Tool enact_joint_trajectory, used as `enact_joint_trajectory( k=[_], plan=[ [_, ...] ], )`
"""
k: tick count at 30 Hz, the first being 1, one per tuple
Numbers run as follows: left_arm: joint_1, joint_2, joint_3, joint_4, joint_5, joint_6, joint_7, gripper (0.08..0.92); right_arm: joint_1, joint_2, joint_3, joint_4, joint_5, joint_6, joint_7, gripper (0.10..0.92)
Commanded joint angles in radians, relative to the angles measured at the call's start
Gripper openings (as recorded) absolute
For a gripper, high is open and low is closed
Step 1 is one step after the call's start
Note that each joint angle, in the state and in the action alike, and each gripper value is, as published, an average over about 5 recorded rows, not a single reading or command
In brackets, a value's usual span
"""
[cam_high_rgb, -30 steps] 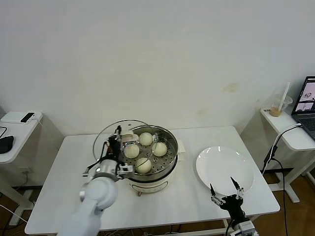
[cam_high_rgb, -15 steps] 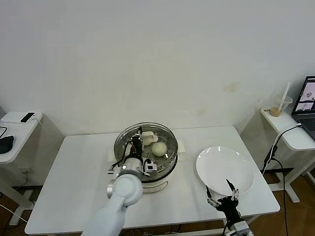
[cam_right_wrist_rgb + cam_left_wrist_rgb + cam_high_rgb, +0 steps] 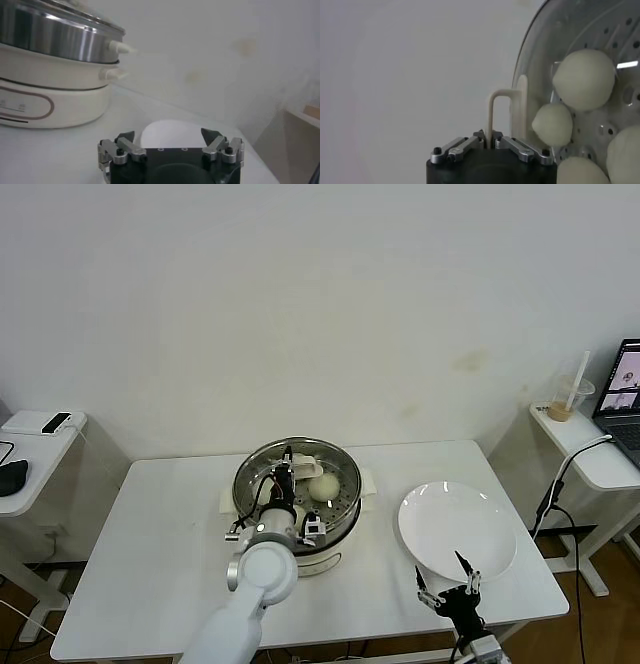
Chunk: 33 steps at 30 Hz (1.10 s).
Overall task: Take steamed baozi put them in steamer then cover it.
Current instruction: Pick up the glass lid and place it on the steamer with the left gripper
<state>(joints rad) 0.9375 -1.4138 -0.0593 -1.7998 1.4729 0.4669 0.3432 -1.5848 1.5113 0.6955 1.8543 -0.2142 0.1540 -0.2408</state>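
Note:
The glass cover (image 3: 332,459) lies level over the steamer (image 3: 343,527). My left gripper (image 3: 287,471) is shut on the cover's cream handle (image 3: 501,107). Whether the rim rests on the basket I cannot tell. Through the glass the left wrist view shows several cream-white baozi (image 3: 583,79) on the perforated bottom, one of them (image 3: 553,124) beside the handle. In the head view one baozi (image 3: 322,486) shows plainly; my arm hides the others. My right gripper (image 3: 448,594) stands open and holds nothing, low at the table's front right, by the plate.
A flat white plate (image 3: 457,529) lies right of the steamer. The steamer sits on a cream pot base (image 3: 50,95) with side handles. A small side table (image 3: 40,446) stands at the left. Another at the right carries a cup (image 3: 566,399) and a laptop (image 3: 622,389).
My left gripper has carried the cover from behind and left of the steamer to directly over it, hiding most baozi. The right gripper has shifted slightly left and down.

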Motion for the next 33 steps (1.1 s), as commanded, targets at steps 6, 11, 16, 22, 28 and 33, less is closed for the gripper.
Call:
enact_joint_trajectory(
  k=[6,11,16,22,28,33],
  plan=[
    [0.003,-0.026,-0.005,0.014,0.012,0.0,-0.007,0.149,-0.001,0.002,-0.006,-0.003,-0.006,0.0,-0.001,0.823],
    [0.006,-0.028,-0.007,0.015,0.005,0.0,-0.013,0.149,-0.001,0.002,-0.007,-0.004,-0.007,0.0,-0.003,0.823],
    [0.012,-0.023,-0.009,0.004,0.011,-0.005,-0.011,0.158,-0.001,0.001,-0.009,-0.004,-0.008,0.0,-0.004,0.823],
    [0.027,-0.015,-0.012,-0.03,0.004,-0.007,-0.012,0.3,0.0,0.002,-0.013,-0.008,-0.012,0.0,-0.005,0.823],
    [0.071,0.005,-0.011,-0.117,-0.007,-0.011,-0.011,0.474,-0.002,0.006,-0.02,-0.01,-0.02,-0.001,-0.004,0.823],
    [0.138,0.033,-0.001,-0.206,-0.025,-0.022,-0.021,0.621,-0.001,0.007,-0.02,-0.012,-0.02,-0.001,-0.004,0.823]
  ],
)
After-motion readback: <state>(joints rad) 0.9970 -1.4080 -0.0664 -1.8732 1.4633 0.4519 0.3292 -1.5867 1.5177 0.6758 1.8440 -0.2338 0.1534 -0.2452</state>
